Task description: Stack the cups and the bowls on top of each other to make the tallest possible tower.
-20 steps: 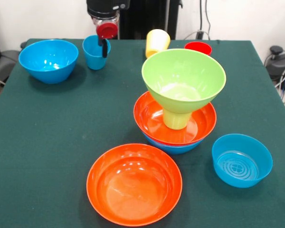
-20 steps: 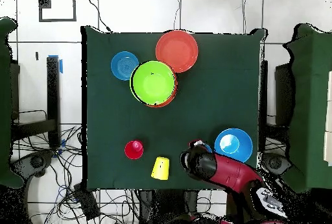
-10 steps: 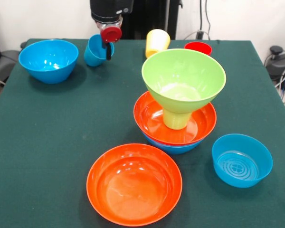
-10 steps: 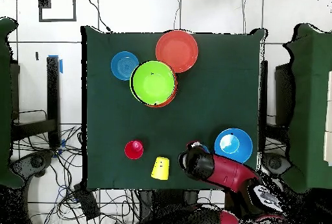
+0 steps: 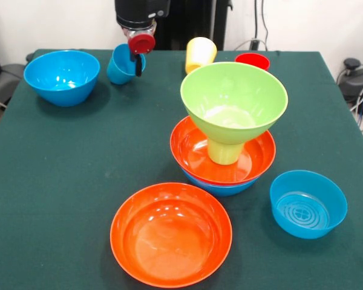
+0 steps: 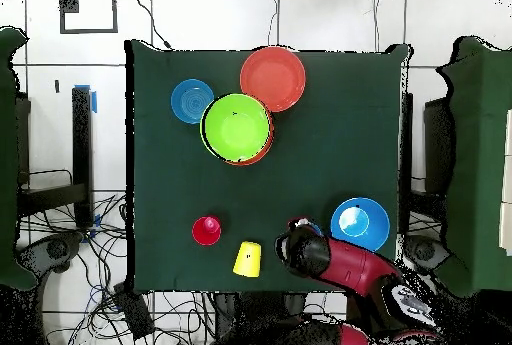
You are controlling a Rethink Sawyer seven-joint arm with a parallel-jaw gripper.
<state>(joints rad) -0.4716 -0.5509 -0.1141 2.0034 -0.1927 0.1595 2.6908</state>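
Note:
The tower stands right of the table's middle: a blue bowl point(image 5: 221, 188) at the bottom, an orange bowl point(image 5: 257, 160) in it, a yellow cup point(image 5: 224, 151), and a lime green bowl point(image 5: 233, 96) on top. From overhead only the green bowl point(image 6: 237, 128) shows fully. My gripper point(image 5: 137, 60) is at the far left, open at the rim of a blue cup point(image 5: 120, 65), which is tilted on the table. Overhead, the gripper point(image 6: 300, 236) hides most of that cup.
A yellow cup point(image 5: 200, 53) lies on its side and a red cup point(image 5: 252, 60) stands at the far edge. A deep blue bowl point(image 5: 62, 77) sits far left, a wide orange bowl point(image 5: 170, 234) near the front, and a smaller blue bowl point(image 5: 308, 203) front right.
My gripper has tilted the blue cup, shifting slightly. Over the last half second nothing has moved.

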